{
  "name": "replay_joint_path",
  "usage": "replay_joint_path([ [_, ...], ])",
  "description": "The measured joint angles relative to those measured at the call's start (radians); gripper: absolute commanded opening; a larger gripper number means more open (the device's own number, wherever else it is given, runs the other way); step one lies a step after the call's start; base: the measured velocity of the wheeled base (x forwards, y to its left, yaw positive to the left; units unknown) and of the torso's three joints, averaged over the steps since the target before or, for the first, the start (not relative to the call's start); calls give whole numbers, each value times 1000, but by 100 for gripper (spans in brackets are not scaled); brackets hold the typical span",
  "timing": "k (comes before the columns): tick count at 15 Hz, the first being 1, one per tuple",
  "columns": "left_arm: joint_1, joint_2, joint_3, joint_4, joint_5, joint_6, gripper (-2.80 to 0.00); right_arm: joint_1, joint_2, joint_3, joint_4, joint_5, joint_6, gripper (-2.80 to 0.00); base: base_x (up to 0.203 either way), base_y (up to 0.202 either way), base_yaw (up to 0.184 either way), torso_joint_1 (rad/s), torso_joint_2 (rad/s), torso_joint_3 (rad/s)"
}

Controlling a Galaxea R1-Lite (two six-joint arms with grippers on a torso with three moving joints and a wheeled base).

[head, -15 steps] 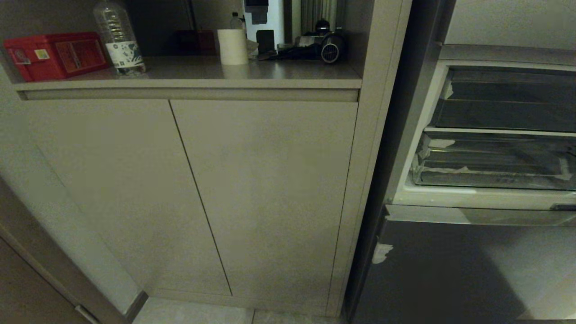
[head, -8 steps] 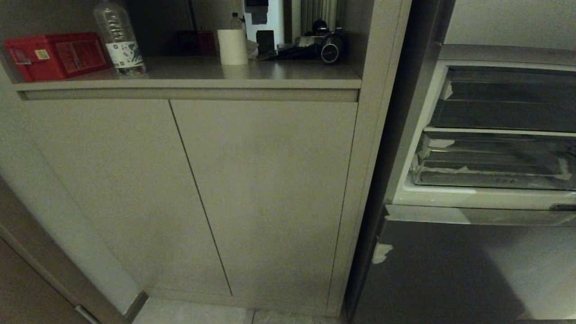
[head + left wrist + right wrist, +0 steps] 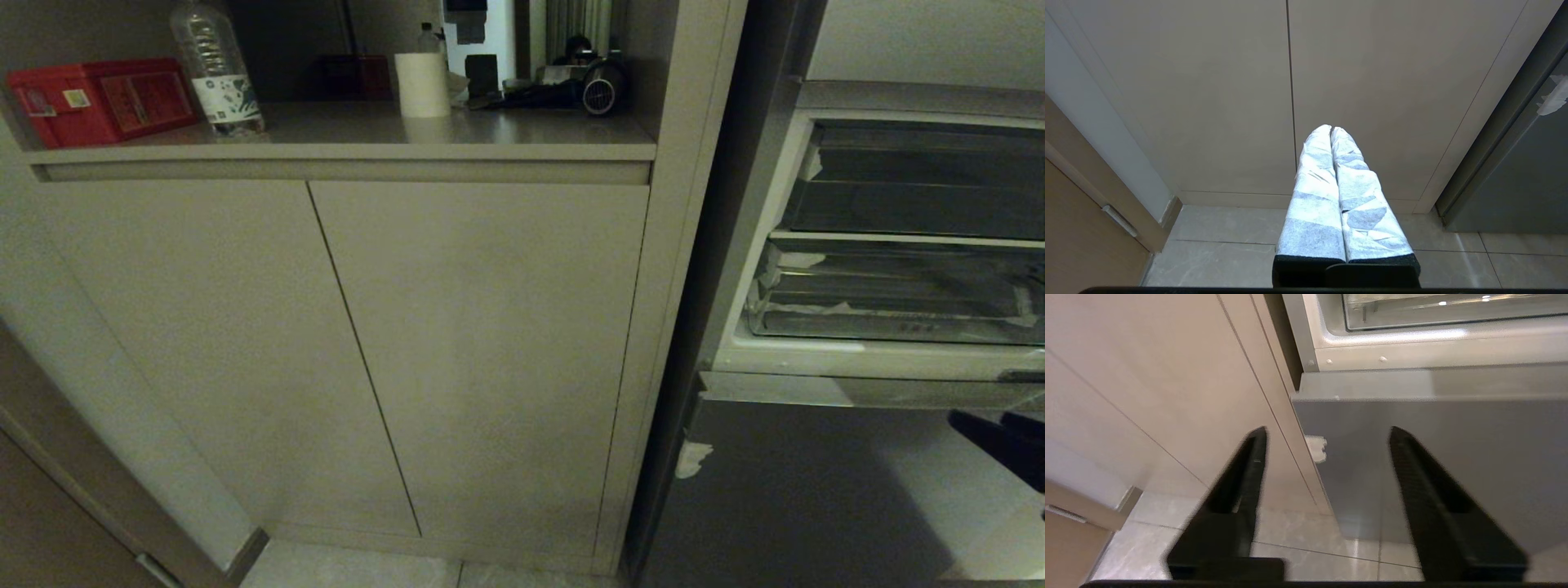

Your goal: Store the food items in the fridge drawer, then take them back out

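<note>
The fridge stands open at the right of the head view. The fridge drawer (image 3: 898, 322) is the lower clear bin, with white sticker scraps on its front, pushed in under a shallower clear tray (image 3: 914, 204). No food items are in view. My right gripper (image 3: 984, 420) shows at the lower right, in front of the grey lower fridge door (image 3: 816, 490). In the right wrist view the right gripper (image 3: 1327, 430) is open and empty, below the drawer's front (image 3: 1433, 310). My left gripper (image 3: 1331, 127), its fingers wrapped in white, is shut and empty, low before the cabinet doors.
Beige cabinet doors (image 3: 473, 351) fill the middle. The shelf above them carries a red box (image 3: 98, 98), a clear water bottle (image 3: 214, 69), a white roll (image 3: 422, 83) and dark appliances (image 3: 600, 86). Tiled floor (image 3: 1229, 261) lies below.
My right gripper has come up into the head view at the lower right, where it was absent before. Everything else stands as it did.
</note>
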Motion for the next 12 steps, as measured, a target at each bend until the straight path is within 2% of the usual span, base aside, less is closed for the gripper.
replay_joint_path([
  [4, 0, 0, 0, 0, 0, 0, -280, 4, 352, -64, -294, 13, -1, 0, 0, 0, 0, 0, 0, 0],
  [8, 0, 0, 0, 0, 0, 0, -280, 5, 592, -101, -585, 9, -27, 0, 0, 0, 0, 0, 0, 0],
  [10, 0, 0, 0, 0, 0, 0, -280, 5, 692, -122, -697, -9, -28, 0, 0, 0, 0, 0, 0, 0],
  [12, 0, 0, 0, 0, 0, 0, -280, 5, 769, -159, -747, -26, -28, 0, 0, 0, 0, 0, 0, 0],
])
